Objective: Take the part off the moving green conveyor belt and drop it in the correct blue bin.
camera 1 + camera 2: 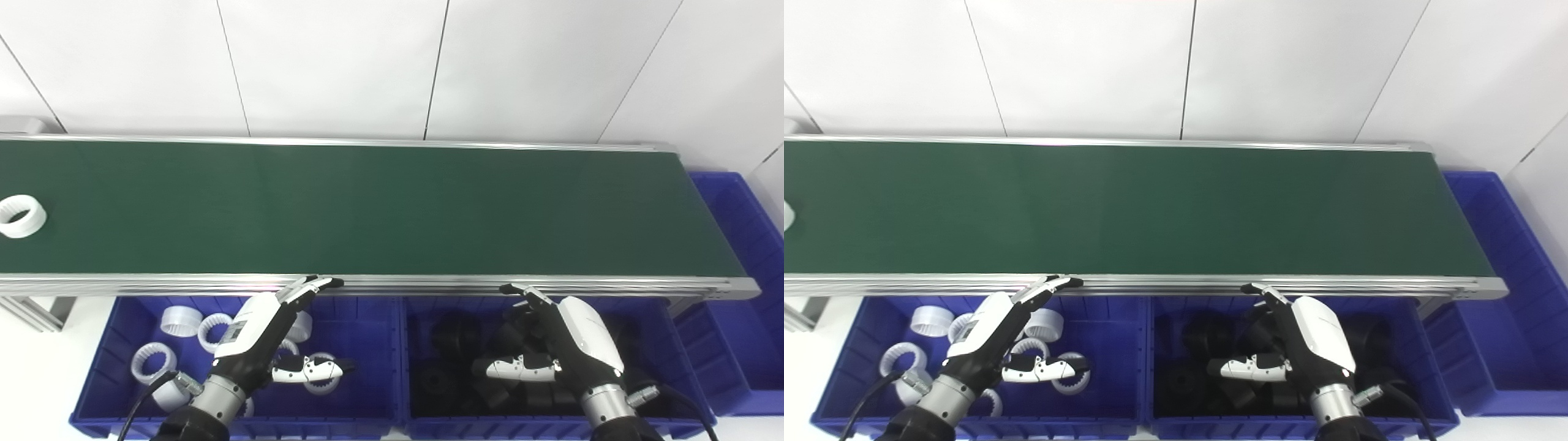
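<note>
A white ring-shaped part (22, 215) lies on the green conveyor belt (380, 208) at its far left end; in the right eye view only its edge (787, 215) shows. My left hand (263, 334) is open and empty, hovering over the left blue bin (361, 343) that holds several white rings. My right hand (563, 340) is open and empty, hovering over the middle blue bin (419, 312) that holds several black parts. Both hands stay just in front of the belt's near rail.
A third blue bin (744, 275) stands at the belt's right end, its inside mostly out of view. The belt's aluminium near rail (392, 283) runs between hands and belt. A white wall stands behind the belt.
</note>
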{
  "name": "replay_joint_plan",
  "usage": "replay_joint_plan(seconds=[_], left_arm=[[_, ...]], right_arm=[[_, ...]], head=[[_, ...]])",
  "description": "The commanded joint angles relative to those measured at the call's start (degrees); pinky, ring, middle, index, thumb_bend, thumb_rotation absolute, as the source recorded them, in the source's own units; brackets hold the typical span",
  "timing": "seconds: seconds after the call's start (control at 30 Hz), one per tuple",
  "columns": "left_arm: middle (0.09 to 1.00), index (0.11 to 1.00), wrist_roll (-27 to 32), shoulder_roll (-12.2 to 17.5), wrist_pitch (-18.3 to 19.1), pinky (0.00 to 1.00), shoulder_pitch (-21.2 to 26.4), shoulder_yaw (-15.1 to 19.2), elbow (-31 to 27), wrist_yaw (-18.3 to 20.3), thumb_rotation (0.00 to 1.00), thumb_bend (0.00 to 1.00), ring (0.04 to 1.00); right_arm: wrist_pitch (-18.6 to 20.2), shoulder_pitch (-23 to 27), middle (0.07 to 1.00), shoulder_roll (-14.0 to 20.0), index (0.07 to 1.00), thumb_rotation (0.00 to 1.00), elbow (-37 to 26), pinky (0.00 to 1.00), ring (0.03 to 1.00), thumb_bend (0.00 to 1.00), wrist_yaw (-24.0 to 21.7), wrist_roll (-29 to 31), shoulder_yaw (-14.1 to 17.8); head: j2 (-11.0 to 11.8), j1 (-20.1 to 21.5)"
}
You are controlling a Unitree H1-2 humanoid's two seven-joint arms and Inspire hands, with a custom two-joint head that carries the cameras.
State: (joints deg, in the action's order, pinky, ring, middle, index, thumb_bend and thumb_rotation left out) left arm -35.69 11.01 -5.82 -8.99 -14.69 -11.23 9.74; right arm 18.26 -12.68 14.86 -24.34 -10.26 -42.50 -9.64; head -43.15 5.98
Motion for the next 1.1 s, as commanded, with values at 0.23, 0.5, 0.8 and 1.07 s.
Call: replay_joint_plan(seconds=[0.23,0.5,0.8,1.07], left_arm=[[0.893,0.867,0.17,0.43,-0.91,0.91,0.41,0.26,-1.09,-1.56,0.49,0.72,0.943],[0.888,0.857,-0.55,-0.65,-2.48,0.90,0.68,-0.94,1.42,-3.27,0.48,0.74,0.930],[0.877,0.857,-4.50,-2.49,-2.96,0.94,0.70,-4.31,4.54,-7.69,0.55,0.75,0.928],[0.885,0.866,-4.25,-2.49,-3.86,0.96,1.44,-5.18,7.26,-9.61,0.53,0.73,0.942]], right_arm=[[-2.16,0.48,0.676,0.02,0.818,0.33,-1.23,0.58,0.657,0.83,1.44,-0.17,0.07],[-5.14,-0.16,0.667,1.45,0.811,0.33,0.61,0.58,0.652,0.84,3.10,1.54,0.95],[-6.69,-0.76,0.656,2.11,0.805,0.25,2.00,0.53,0.604,0.83,4.40,2.83,1.95],[-5.23,-0.14,0.666,1.67,0.810,0.22,1.82,0.55,0.626,0.83,2.71,1.96,1.63]], head=[[0.26,0.09],[5.30,-11.48],[10.16,-16.17],[12.00,-14.95]])
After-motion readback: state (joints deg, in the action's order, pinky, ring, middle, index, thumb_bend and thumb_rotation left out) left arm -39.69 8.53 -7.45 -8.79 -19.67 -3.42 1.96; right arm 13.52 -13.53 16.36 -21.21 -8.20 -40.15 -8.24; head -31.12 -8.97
